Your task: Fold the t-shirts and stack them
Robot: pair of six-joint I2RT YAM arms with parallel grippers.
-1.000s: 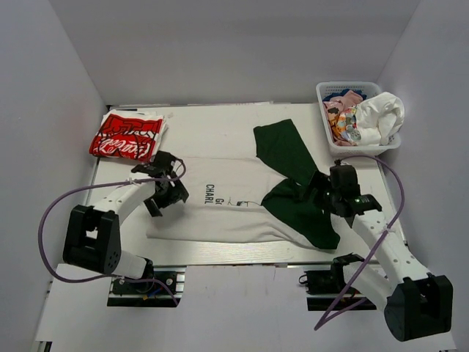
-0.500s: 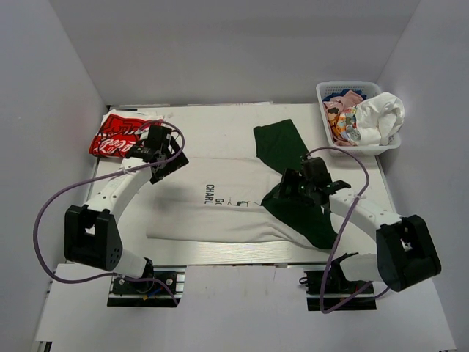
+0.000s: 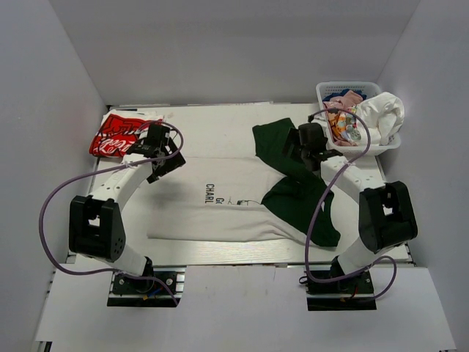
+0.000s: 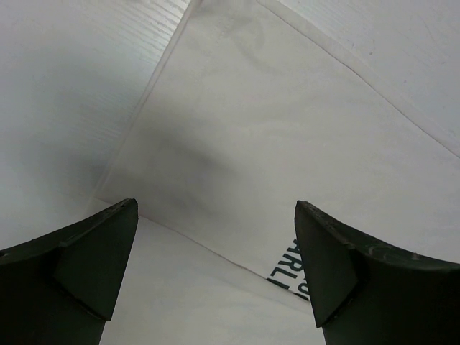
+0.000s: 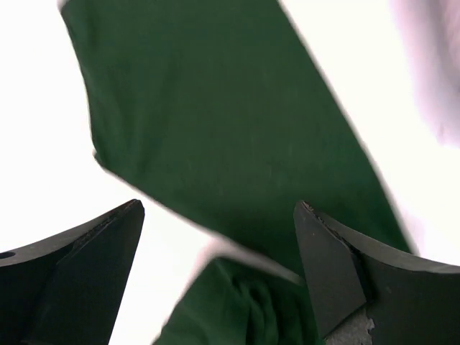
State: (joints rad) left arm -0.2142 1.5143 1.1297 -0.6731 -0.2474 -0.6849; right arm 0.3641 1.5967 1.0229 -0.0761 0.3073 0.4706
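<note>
A white t-shirt with black text (image 3: 220, 202) lies flat mid-table. Its dark green sleeves lie at its right side. A folded red-and-white printed t-shirt (image 3: 117, 136) sits at the back left. My left gripper (image 3: 163, 165) is open and empty over the white shirt's upper left corner (image 4: 237, 144). My right gripper (image 3: 297, 150) is open and empty over the green sleeves' upper part (image 5: 215, 122).
A white lattice basket (image 3: 326, 132) at the back right holds several crumpled tees, pink and white among them (image 3: 374, 117). The table's left edge (image 3: 94, 176) runs beside the left arm. Purple cables loop from both arms.
My right gripper has moved back from the green sleeves' lower part to their upper part near the basket. My left gripper moved back to the white shirt's upper left corner.
</note>
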